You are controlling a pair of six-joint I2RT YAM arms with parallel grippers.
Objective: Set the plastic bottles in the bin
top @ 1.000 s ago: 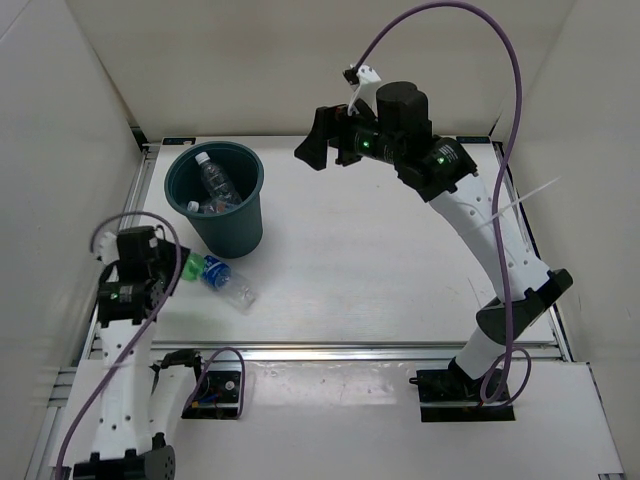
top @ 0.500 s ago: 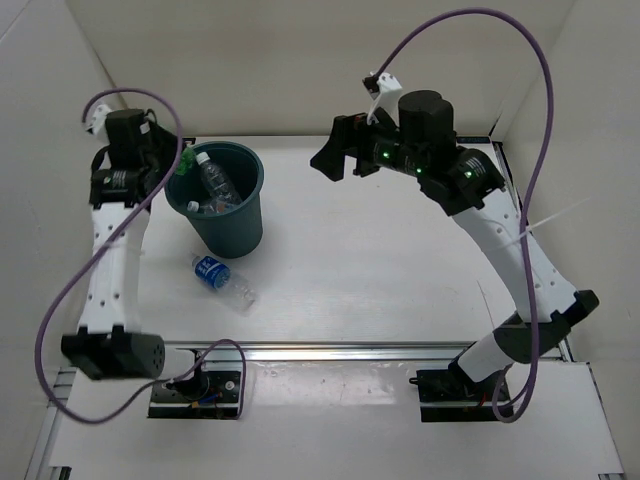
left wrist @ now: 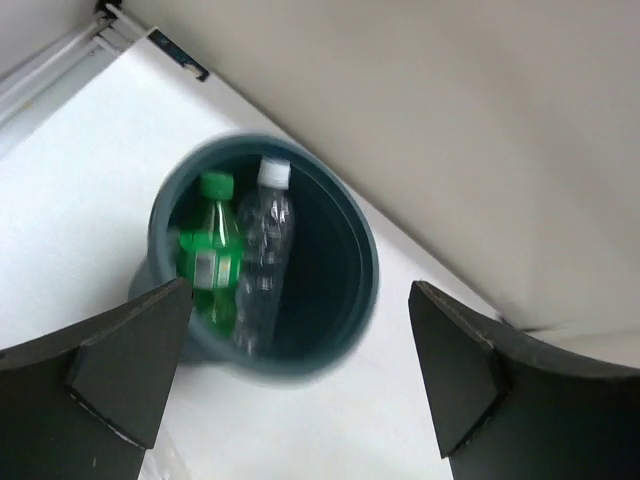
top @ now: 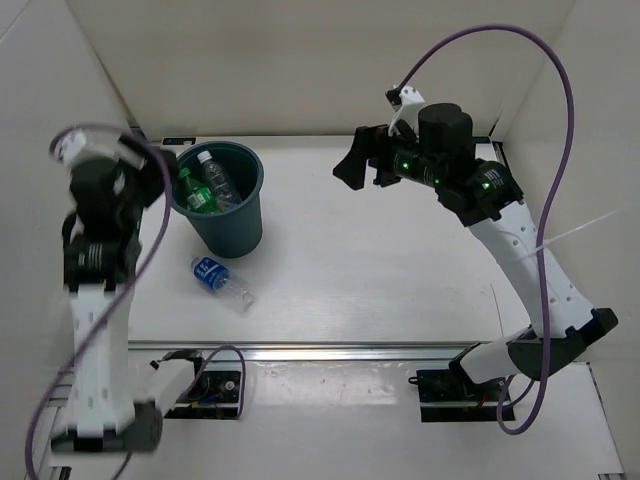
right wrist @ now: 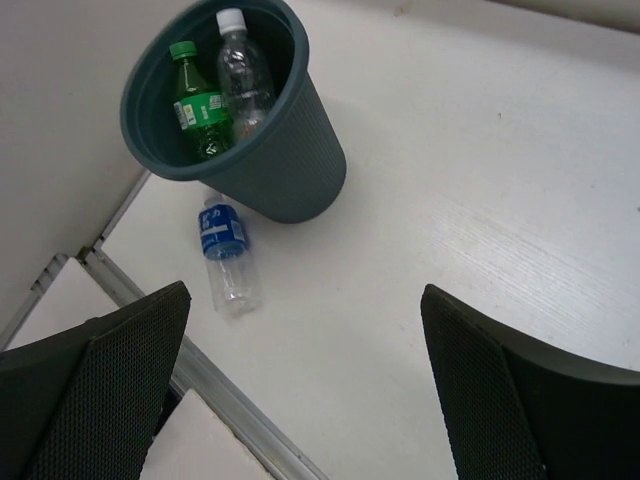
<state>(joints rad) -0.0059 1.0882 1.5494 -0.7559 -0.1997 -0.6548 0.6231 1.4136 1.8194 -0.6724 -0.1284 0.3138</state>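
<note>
Your left pincer (left wrist: 298, 360) released, empty, above bin (left wrist: 365, 270). 2 visible inside: green bottle (left wrist: 210, 262), clear bottle (left wrist: 263, 260). Blue-label bottle (right wrist: 225, 255) lies on desk (right wrist: 450, 200) beside bin. Right pincer (right wrist: 305, 370) released, empty.

You're working in a robotics lab test cell, not a home or a shop. The white surface (top: 380, 260) is boxed in by bare white panels (top: 300, 70), and an aluminium frame rail (top: 350, 352) runs along its near edge. The left arm (top: 95, 300) and the right arm (top: 520, 250) are bolted down beside it, a loose purple cable (top: 490, 28) loops overhead, and exposed wiring (top: 205, 385) sits by the left base. A teal bin (top: 238, 225) and a plastic bottle (top: 222, 281) rest on the surface.
</note>
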